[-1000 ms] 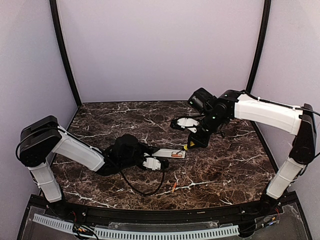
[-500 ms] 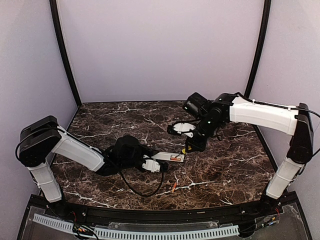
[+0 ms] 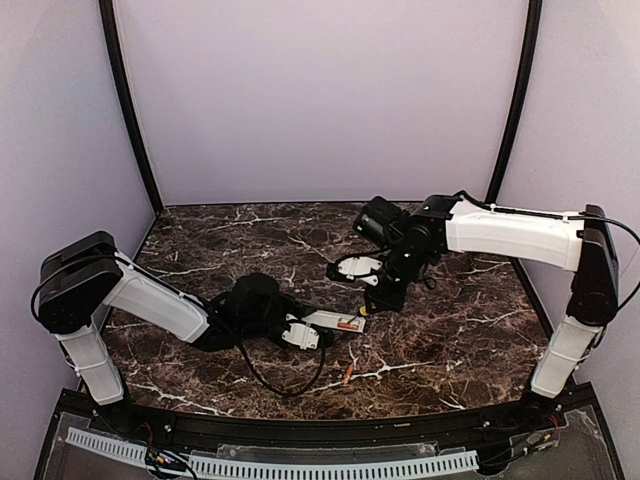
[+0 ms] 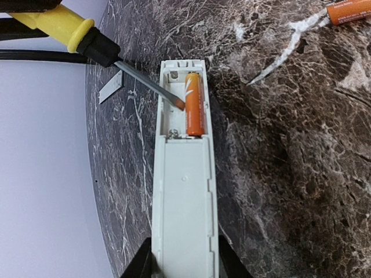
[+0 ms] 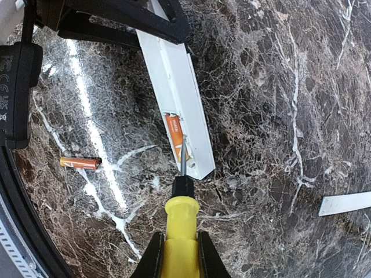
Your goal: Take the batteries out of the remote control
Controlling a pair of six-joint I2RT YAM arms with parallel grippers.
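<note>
While end effectors [image 4: 184, 263] [image 5: 178, 258] tight on remote control [image 4: 182, 197] and screwdriver [image 5: 181, 214], one battery [image 4: 195, 104] inside.

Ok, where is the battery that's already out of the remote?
In the top view, the loose battery lies on the table near the middle, on the near side of the remote control, toward the arms' bases.
</note>
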